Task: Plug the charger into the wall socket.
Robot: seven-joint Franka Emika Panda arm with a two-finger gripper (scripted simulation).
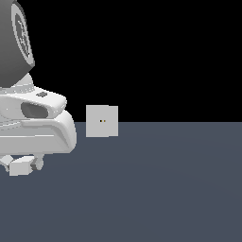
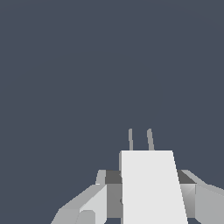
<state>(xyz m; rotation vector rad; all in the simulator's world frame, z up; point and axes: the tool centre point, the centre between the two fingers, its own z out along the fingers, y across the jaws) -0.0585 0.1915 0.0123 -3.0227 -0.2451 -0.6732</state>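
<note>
Gripper low at the exterior view's left edge, clamped on one charger, fingers pressed against the block's sides. Held just above the floor, not resting on it as far as can be told. Same grasp in the wrist view: gripper with two fingers flanking the off-white charger, one on each side. Two thin grey prongs sticking out from the block's far end, side by side, pointing out over bare floor.

One wall socket only: flat square off-white plate, upright, raised above the floor, well apart from the charger toward the exterior view's right and farther back. Two tiny dots at the plate's centre, one dark, one orange-tinged, side by side. Not visible in the wrist view.

One arm, white shell bulking over the gripper, with a dark grey rounded joint rising toward the upper corner at the exterior view's left. Black backdrop behind, above the slate-blue floor.
</note>
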